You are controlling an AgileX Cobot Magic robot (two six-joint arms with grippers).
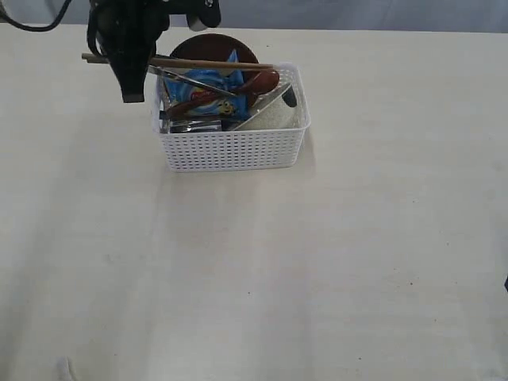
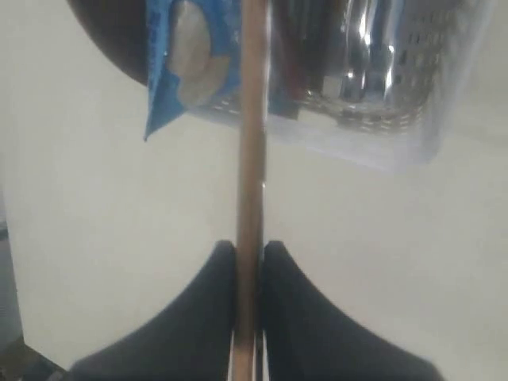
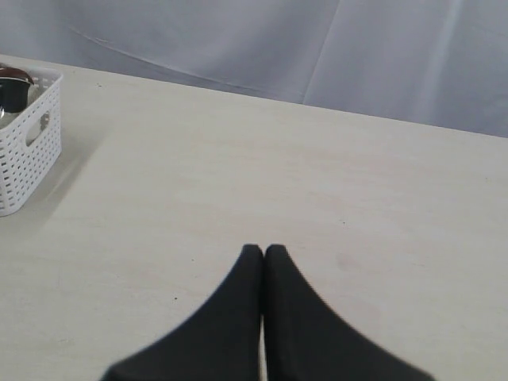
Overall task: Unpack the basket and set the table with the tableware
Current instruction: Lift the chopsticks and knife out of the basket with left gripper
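Observation:
The white basket (image 1: pixel 232 148) stands on the pale table (image 1: pixel 254 270) at the far middle. Above its left rim my left gripper (image 1: pixel 131 62) is shut on the wooden chopsticks (image 1: pixel 214 63), which stretch level across the basket top. In the left wrist view the chopsticks (image 2: pixel 251 143) run out between the closed fingers of the left gripper (image 2: pixel 250 246). In the basket are the brown plate (image 1: pixel 213 44), wooden spoon (image 1: pixel 260 81), pale bowl (image 1: pixel 276 117), steel cutlery (image 1: pixel 190 79) and a blue chip bag (image 1: pixel 208 82). My right gripper (image 3: pixel 263 248) is shut and empty, over bare table.
The right wrist view catches one end of the basket (image 3: pixel 24 151) with something black and brown inside, and a grey curtain (image 3: pixel 278 48) behind the table's far edge. Table surface spreads in front of and to both sides of the basket.

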